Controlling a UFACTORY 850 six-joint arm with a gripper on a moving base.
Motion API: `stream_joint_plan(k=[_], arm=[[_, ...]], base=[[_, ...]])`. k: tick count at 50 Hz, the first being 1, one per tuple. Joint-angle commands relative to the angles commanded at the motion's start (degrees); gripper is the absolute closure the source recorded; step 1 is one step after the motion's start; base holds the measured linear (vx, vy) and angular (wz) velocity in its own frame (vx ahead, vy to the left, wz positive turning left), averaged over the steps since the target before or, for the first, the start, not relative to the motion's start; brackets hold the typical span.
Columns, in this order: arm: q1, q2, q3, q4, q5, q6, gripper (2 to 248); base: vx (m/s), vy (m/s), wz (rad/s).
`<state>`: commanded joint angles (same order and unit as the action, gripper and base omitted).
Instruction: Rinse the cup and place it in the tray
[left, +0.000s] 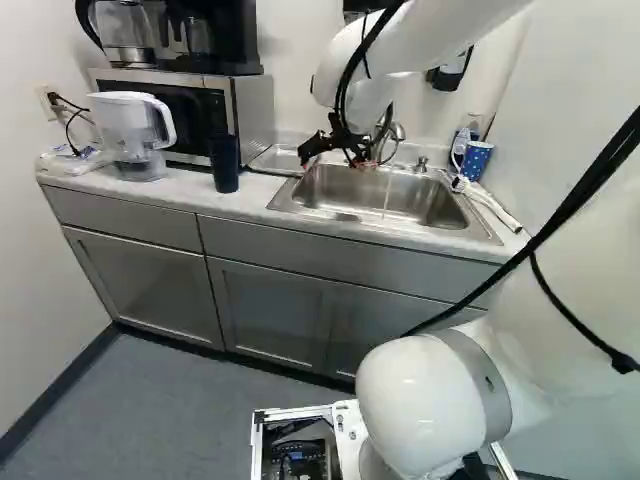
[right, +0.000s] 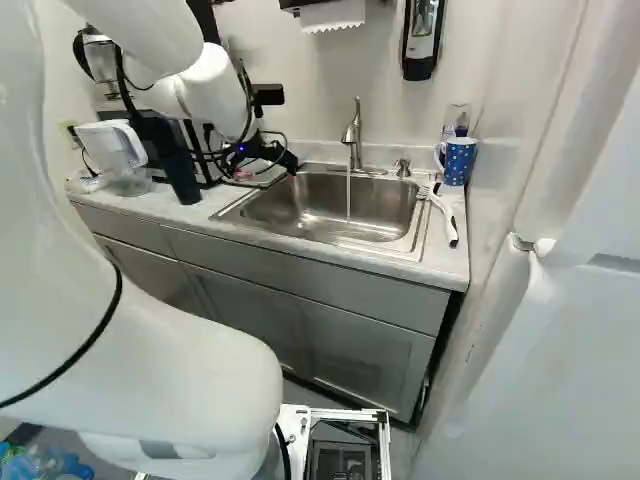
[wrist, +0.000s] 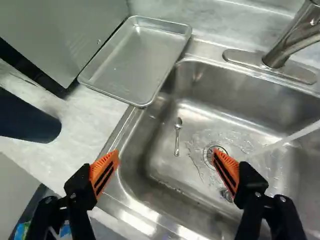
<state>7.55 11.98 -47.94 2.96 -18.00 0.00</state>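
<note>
My gripper (left: 322, 146) hangs over the left part of the sink (left: 340, 212). In the wrist view the gripper (wrist: 166, 170) is open, its orange pads far apart with nothing between them. Ahead of it a bare metal tray (wrist: 137, 57) lies on the counter, overlapping the sink's corner. A dark blue tumbler (wrist: 25, 117), also a cup (left: 224, 165), stands beside the microwave. Another cup, a blue dotted mug (right: 458, 162), stands at the counter's right end. Water runs from the faucet (right: 353, 135) into the sink.
A small spoon (wrist: 177, 136) lies in the basin near the drain (wrist: 215, 154). A white pitcher (left: 135, 130) and a microwave (left: 180, 105) stand left of the tray. A white-handled brush (right: 444, 212) lies right of the sink, below a wall dispenser (right: 422, 38).
</note>
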Motion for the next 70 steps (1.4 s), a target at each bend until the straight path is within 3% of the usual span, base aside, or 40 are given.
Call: stream_joint_plan(k=[70], arm=[[15.7,0.3,0.3,0.0,0.0,0.0,3]], base=[[0.000,0.000,0.000]])
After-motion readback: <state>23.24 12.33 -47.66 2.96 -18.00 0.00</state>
